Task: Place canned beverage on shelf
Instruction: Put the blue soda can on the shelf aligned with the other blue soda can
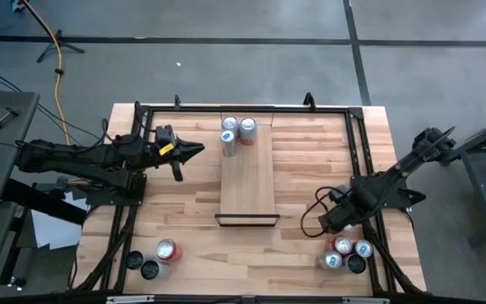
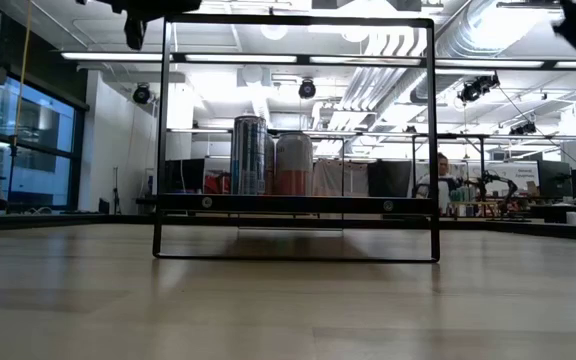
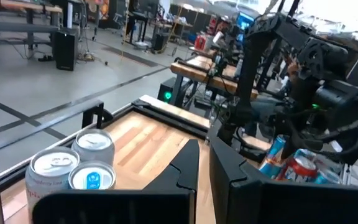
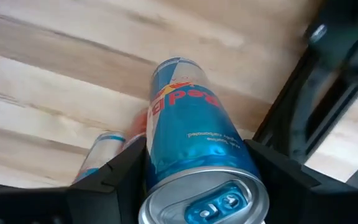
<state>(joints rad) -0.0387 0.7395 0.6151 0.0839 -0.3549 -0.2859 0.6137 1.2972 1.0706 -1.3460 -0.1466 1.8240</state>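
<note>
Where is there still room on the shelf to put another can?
The shelf is bare from the three cans at its far end down to its black-framed near end. Those cans crowd the far end. The right gripper is round a blue can by the right-hand cluster.

The bench is a butcher-block top. The shelf — a long narrow light-wood plank with a thin black frame at one end — lies at the bench's middle. Cans stand clustered at its far end. Another group of cans stands on the bench at the near left corner, and a third group at the near right — well apart from the shelf.
</note>
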